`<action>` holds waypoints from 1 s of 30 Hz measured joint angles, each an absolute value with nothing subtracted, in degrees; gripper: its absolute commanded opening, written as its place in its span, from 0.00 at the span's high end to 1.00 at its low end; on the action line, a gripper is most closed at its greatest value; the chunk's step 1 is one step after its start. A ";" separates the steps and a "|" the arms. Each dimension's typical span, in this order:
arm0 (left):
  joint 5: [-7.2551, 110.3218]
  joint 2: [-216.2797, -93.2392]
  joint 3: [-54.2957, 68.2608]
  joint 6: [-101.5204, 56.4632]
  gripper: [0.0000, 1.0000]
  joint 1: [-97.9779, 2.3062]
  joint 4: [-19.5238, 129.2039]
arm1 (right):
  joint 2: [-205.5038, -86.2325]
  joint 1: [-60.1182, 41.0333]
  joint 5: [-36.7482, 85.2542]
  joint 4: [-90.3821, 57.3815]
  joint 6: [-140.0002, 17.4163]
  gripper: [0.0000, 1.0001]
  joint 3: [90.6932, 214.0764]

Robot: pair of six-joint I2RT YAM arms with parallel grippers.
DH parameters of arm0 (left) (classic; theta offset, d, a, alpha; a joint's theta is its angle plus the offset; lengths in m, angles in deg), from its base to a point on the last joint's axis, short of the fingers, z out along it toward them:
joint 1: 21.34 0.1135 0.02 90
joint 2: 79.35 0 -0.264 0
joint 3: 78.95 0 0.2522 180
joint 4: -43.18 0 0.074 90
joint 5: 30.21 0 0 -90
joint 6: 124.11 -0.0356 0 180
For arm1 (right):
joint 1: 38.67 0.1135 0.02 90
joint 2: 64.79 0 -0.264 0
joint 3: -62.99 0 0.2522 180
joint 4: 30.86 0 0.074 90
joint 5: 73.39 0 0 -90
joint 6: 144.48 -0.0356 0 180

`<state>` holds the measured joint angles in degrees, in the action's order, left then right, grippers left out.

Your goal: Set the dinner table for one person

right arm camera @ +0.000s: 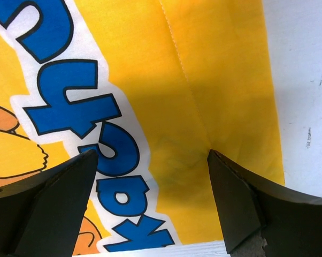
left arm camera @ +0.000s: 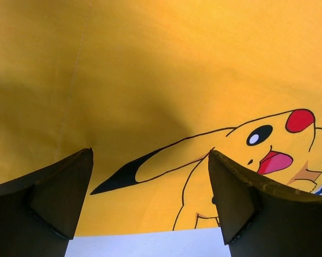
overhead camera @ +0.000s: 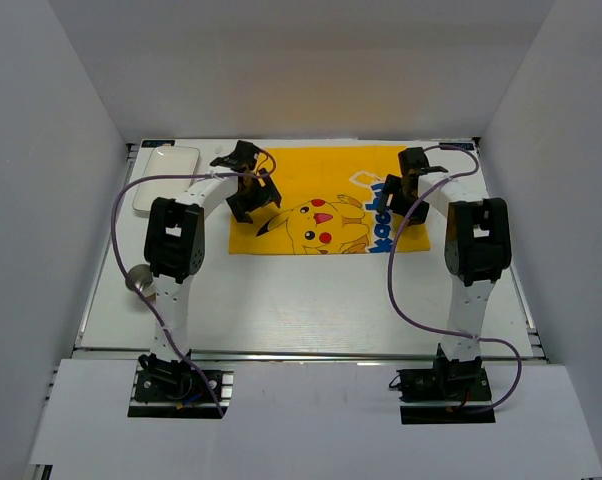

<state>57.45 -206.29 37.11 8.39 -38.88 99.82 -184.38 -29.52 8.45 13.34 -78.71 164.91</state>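
Over the far middle of the dinner table, both pincers hang spread wide and empty above the yellow mat. The left gripper is near the printed ear, the right gripper by the right hem. They look low, so a sideways sweep could snag and rumple the cloth. The white plate lies flat in the far left corner, and a shallow pinch might skid it. A rounded metal thing sits right beside the left arm, easy to knock.
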 measured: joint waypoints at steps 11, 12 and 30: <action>61.62 -202.59 41.51 7.82 0.02 -38.00 103.12 | -183.42 -30.22 13.08 14.00 -79.41 0.11 164.98; 62.47 -201.92 42.19 7.67 0.02 -37.94 103.64 | -183.02 -30.24 13.63 14.45 -79.36 0.11 165.17; 75.32 -184.10 40.00 21.05 0.02 -14.62 112.45 | -136.51 -28.01 32.14 3.11 -79.71 0.11 147.34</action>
